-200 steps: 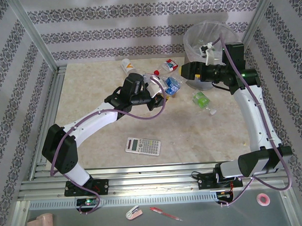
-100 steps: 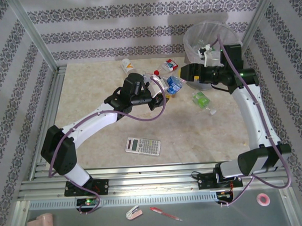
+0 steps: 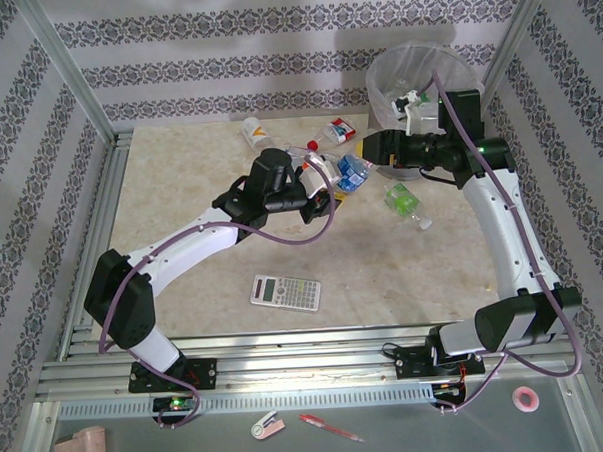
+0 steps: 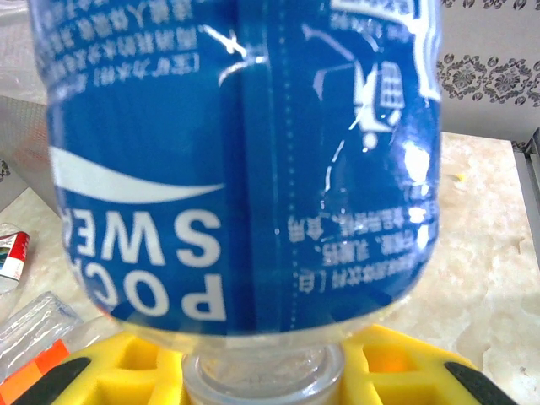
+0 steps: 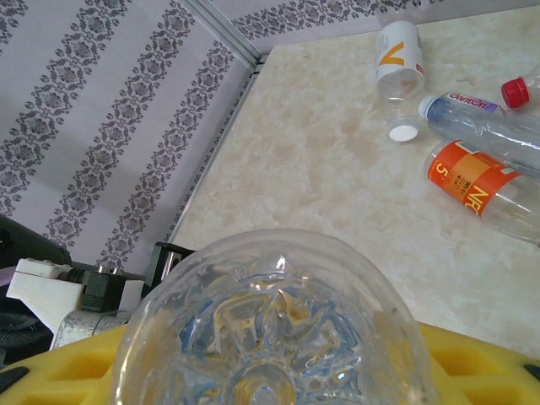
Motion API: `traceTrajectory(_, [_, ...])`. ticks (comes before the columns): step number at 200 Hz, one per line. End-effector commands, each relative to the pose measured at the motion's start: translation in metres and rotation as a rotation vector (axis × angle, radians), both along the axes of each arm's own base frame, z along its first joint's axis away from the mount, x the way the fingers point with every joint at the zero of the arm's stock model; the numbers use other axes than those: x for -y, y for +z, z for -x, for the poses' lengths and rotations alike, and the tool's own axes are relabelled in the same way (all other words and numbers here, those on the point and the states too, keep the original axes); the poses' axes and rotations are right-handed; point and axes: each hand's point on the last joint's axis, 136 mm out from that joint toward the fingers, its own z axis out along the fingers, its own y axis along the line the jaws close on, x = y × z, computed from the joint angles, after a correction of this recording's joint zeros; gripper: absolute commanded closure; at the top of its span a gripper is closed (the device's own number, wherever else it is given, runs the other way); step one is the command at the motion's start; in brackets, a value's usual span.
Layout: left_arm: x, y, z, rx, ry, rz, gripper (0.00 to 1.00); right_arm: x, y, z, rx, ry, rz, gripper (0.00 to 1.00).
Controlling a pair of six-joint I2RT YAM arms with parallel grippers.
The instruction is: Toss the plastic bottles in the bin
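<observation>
Left wrist, L gripper [image 4: 263, 378] clamps blue-label bottle [image 4: 245, 169], R gripper [image 3: 368, 149] beside it

Blue-label bottle [image 4: 245, 169]: deep blue wrap, white lettering and wave stripe, clear neck. Left tool [image 4: 263, 375]: yellow, black edges. Counter [image 3: 203, 260]: beige marbling. Walls [image 3: 273, 27]: white with grey damask stripes. Bin [image 3: 374, 83]: whitish translucent liner. Calculator [image 3: 285, 291]: grey. Orange-label bottle [image 5: 468, 177]: clear, orange band. Green-label bottle [image 3: 401, 199]: green wrap. Left arm [image 3: 182, 246]: white links, black joints.
</observation>
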Motion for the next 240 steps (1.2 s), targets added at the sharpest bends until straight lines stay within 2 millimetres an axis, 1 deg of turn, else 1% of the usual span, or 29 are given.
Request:
traceTrajectory(1, [0.011,0.029,0.004,0.068,-0.026,0.081,0.96,-0.003,0.004,0.006,0.012,0.016,-0.007,0.49])
traceTrajectory(11, [0.01,0.03,0.002,0.066,-0.006,0.091,0.84,-0.002,0.006,0.006,0.019,0.013,-0.006,0.51])
traceTrajectory(19, [0.009,0.032,0.001,0.069,0.005,0.103,0.73,-0.001,0.008,0.006,0.024,0.006,-0.001,0.51])
traceTrajectory(28, [0.007,0.034,0.0,0.076,0.015,0.115,0.56,0.001,0.009,0.005,0.033,-0.002,0.007,0.51])
traceTrajectory(37, [0.006,0.036,-0.001,0.08,0.028,0.131,0.36,0.003,0.011,0.005,0.04,-0.013,0.02,0.52])
traceTrajectory(45, [0.005,0.038,-0.002,0.082,0.041,0.143,0.23,0.005,0.013,0.005,0.051,-0.022,0.033,0.52])
traceTrajectory(53, [0.005,0.04,-0.003,0.086,0.05,0.154,0.13,0.008,0.014,0.004,0.062,-0.037,0.049,0.53])
traceTrajectory(61, [0.004,0.043,-0.004,0.088,0.058,0.164,0.07,0.012,0.016,0.002,0.071,-0.054,0.066,0.53])
traceTrajectory(89, [0.002,0.053,-0.003,0.085,0.06,0.189,0.0,0.026,0.023,-0.002,0.121,-0.124,0.149,0.54])
traceTrajectory(108, [0.0,0.063,-0.002,0.096,0.07,0.218,0.0,0.038,0.03,-0.004,0.161,-0.173,0.212,0.56])
traceTrajectory(138, [-0.005,0.081,-0.004,0.134,0.1,0.256,0.0,0.064,0.043,-0.01,0.233,-0.295,0.321,0.57])
traceTrajectory(180, [-0.011,0.105,-0.003,0.17,0.121,0.294,0.0,0.095,0.071,-0.014,0.342,-0.429,0.417,0.58])
traceTrajectory(203, [-0.014,0.113,-0.001,0.174,0.13,0.313,0.0,0.109,0.088,-0.015,0.402,-0.491,0.449,0.58])
traceTrajectory(240, [-0.019,0.118,0.005,0.173,0.131,0.325,0.0,0.125,0.12,-0.013,0.519,-0.572,0.494,0.61])
